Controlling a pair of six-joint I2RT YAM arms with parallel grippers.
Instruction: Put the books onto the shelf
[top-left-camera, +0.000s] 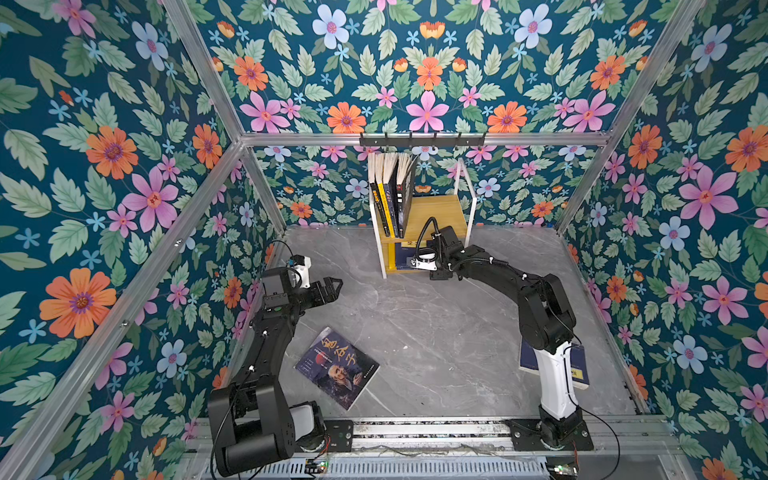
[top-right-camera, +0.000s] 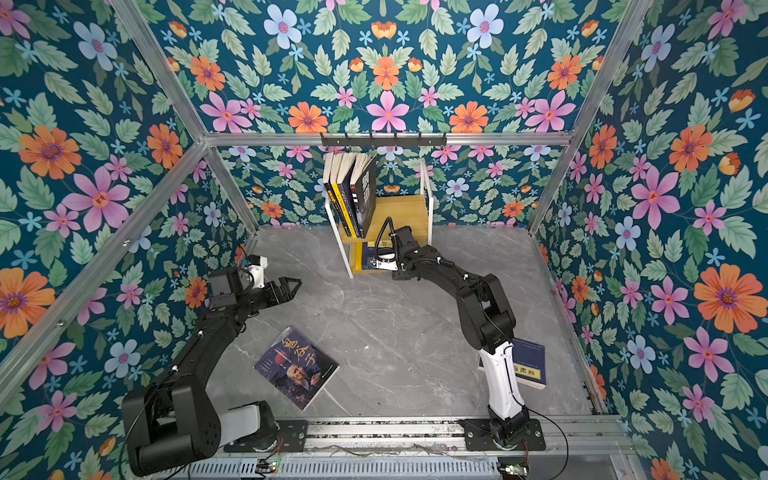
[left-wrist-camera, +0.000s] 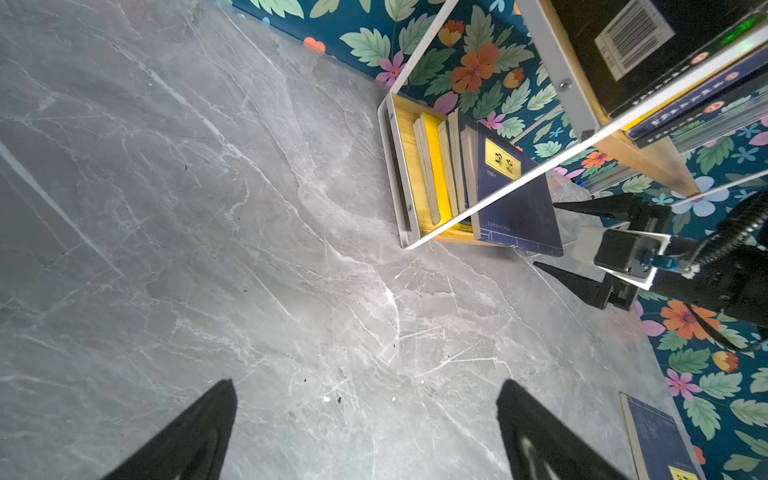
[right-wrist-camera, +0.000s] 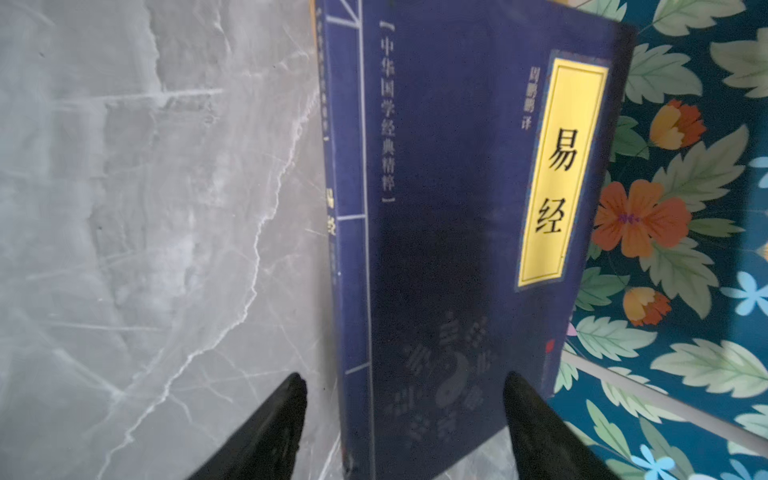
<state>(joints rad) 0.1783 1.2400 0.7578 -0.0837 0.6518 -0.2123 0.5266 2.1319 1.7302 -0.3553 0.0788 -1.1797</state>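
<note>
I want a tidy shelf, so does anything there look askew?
Yes: on the lower tier of the shelf, the navy book juts out past the front frame, beyond its neighbours.

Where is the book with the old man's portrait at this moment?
In both top views the portrait book lies flat on the table, front left, beside the left arm.
</note>
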